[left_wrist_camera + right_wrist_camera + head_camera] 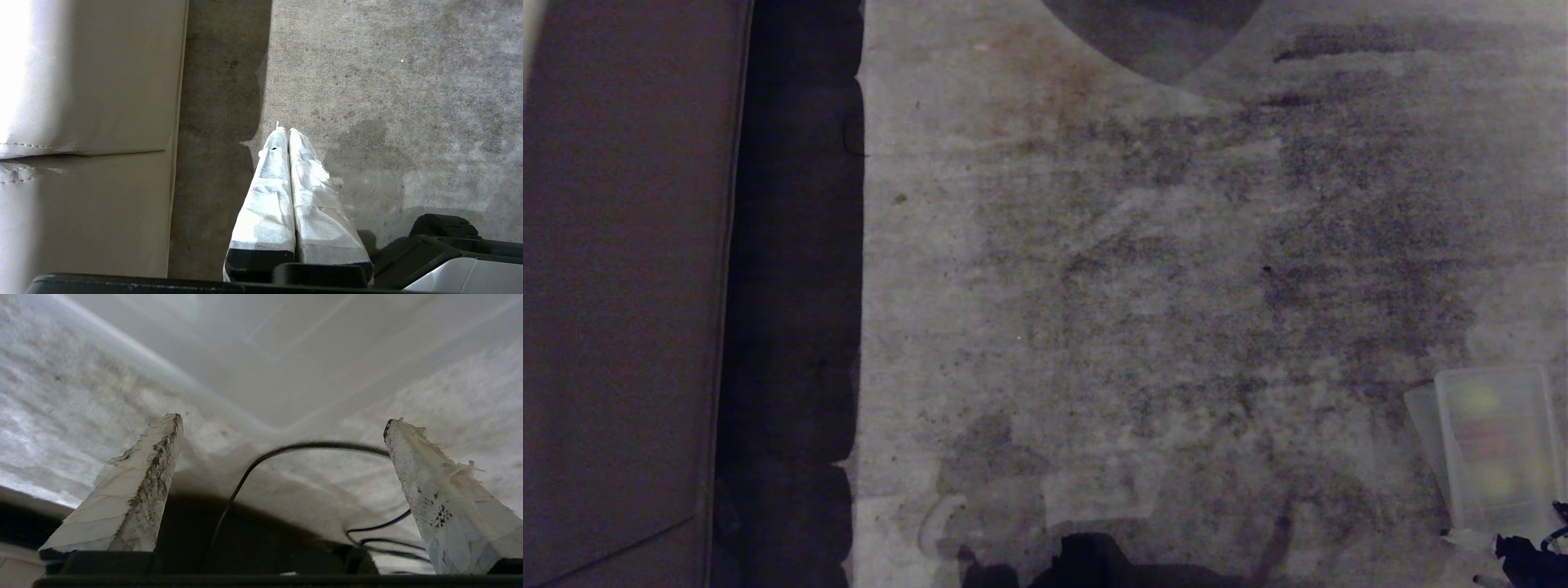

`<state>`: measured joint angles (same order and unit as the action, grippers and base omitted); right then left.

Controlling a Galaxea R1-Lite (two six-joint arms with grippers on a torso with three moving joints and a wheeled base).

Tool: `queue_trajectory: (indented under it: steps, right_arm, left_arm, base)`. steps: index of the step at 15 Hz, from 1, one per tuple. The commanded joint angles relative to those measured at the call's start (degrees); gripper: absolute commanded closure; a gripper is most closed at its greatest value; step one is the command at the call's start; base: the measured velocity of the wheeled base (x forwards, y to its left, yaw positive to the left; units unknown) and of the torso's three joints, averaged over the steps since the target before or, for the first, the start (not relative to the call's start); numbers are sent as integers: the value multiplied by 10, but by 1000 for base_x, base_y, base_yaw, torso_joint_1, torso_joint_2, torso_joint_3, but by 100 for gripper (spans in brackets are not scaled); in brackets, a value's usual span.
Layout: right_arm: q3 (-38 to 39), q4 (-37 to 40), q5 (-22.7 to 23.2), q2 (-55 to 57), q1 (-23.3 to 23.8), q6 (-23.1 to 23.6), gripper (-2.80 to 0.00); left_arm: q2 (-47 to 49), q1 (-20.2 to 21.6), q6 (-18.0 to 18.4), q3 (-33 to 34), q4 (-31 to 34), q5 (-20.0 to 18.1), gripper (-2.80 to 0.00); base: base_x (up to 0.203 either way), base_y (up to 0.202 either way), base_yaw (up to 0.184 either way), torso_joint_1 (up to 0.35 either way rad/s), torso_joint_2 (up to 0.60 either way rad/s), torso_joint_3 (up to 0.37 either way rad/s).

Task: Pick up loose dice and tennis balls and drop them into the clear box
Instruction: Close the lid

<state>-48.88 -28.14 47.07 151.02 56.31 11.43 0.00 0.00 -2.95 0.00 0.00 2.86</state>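
The clear box (1499, 445) sits low on the rug at the bottom right of the head view. Blurred shapes show through it: a yellow-green one (1478, 398), a reddish one (1486, 441) and a yellowish one (1499, 483). I cannot tell which are dice and which are tennis balls. None lies loose on the rug in view. My right gripper (282, 420) is open with nothing between its taped fingers, close to the box's see-through plastic (286, 355). Dark parts of the right arm (1531, 557) show just below the box. My left gripper (288, 130) is shut and empty, parked over the rug beside the sofa.
A sofa (621, 286) fills the left side, with a dark strip of floor (792, 286) between it and the stained grey rug (1135, 286). A round dark shape (1152, 33) lies at the top edge. A thin black cable (245, 469) loops between the right fingers.
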Motion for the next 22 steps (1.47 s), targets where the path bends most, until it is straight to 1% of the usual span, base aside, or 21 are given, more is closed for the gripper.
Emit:
queue_trajectory:
  steps: [1, 3, 5, 11, 14, 16, 18, 22]
  right_arm:
    - [-11, -3, 3, 5, 2, 2, -280]
    - [-21, -4, 2, 4, 17, 4, -280]
    - [-30, -4, 2, 1, 32, 20, -280]
    - [-65, -3, 1, -4, 73, 25, -280]
    - [-88, -3, 0, -3, 84, 27, -280]
    - [-92, -3, 0, -2, 86, 27, -280]
    - [-78, -1, 0, -4, 85, 29, -280]
    - [-33, 2, 2, -3, 56, 29, -280]
  left_arm:
    - [0, 0, 0, 1, 0, 0, 0]
    - [1, 0, 0, 1, -1, 0, 0]
    - [1, 0, 0, 1, 0, 0, 0]
    - [0, 0, 0, 1, 0, 0, 0]
    - [1, 0, 0, 1, 0, 0, 0]
    - [1, 0, 0, 1, 0, 0, 0]
    - [1, 0, 0, 1, 0, 0, 0]
    - [1, 0, 0, 1, 0, 0, 0]
  base:
    - [0, 0, 0, 0, 0, 0]
    - [0, 0, 0, 0, 0, 0]
    - [0, 0, 0, 0, 0, 0]
    - [0, 0, 0, 0, 0, 0]
    - [0, 0, 0, 0, 0, 0]
    - [0, 0, 0, 0, 0, 0]
    - [0, 0, 0, 0, 0, 0]
    - [0, 0, 0, 0, 0, 0]
